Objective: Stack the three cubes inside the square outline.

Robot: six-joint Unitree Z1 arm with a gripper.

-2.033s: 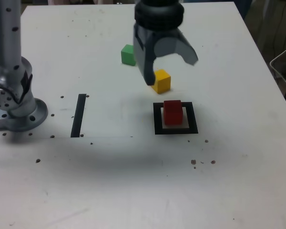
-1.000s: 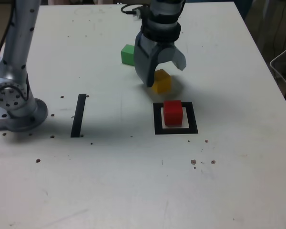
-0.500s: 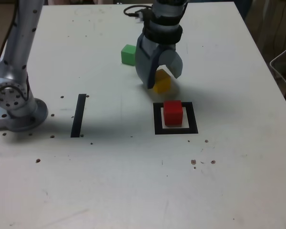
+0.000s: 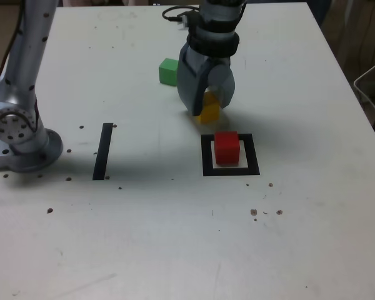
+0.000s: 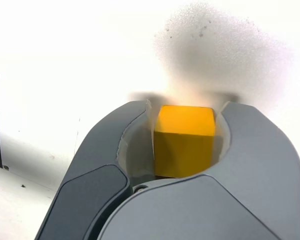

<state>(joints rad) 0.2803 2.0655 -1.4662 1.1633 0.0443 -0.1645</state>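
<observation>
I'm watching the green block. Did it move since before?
No. The green cube sits in the same spot on the table, same gap from the black strip.

Yellow cube [image 5: 184, 140] betw gripper [image 4: 205, 100] jaws: matt, smooth faces, looks like painted wood or plastic, can't tell which. Jaws: smooth grey plastic w/ slight sheen, paler liner on inner faces. Red cube [image 4: 226, 147] & green cube [image 4: 168, 71]: same matt finish. Square outline [image 4: 230, 170] near the yellow cube: black tape, low sheen. Table [image 4: 175, 237]: white, matt, smooth, w/ small dark specks. Arm base [image 4: 19, 140], far from the yellow cube: brushed grey metal.
</observation>
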